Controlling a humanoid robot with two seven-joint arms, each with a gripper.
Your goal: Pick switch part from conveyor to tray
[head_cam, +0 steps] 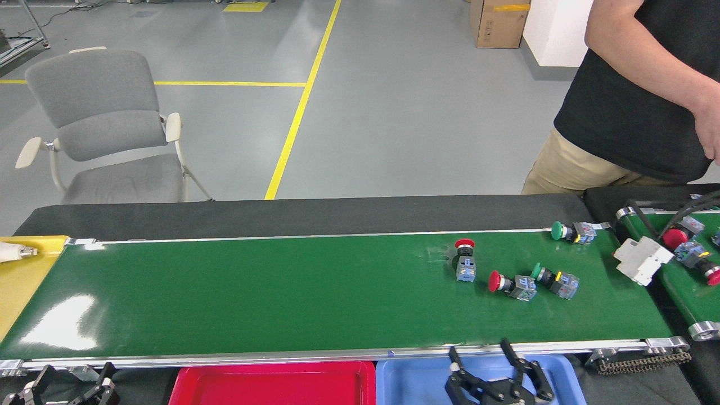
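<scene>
The conveyor (253, 292) runs wide and green across the head view. On its right part lie a red-capped switch part (464, 261), another red one (511, 284), a green-capped one (556, 279), and a further green one (572, 232) by the far rail. My right gripper (478, 346) stands open at the near rail, above the blue tray (416, 382), with nothing between its fingers. A red tray (270, 382) sits beside the blue one. My left gripper (64, 382) is low at the bottom left, its fingers apart.
A narrower green belt (680, 281) at the right carries more parts, with a white block (643, 260) at its end. A person (635, 90) stands behind it. A yellow tray (22, 281) with a bulb (11, 252) lies at the left end. A grey chair (101, 129) stands beyond.
</scene>
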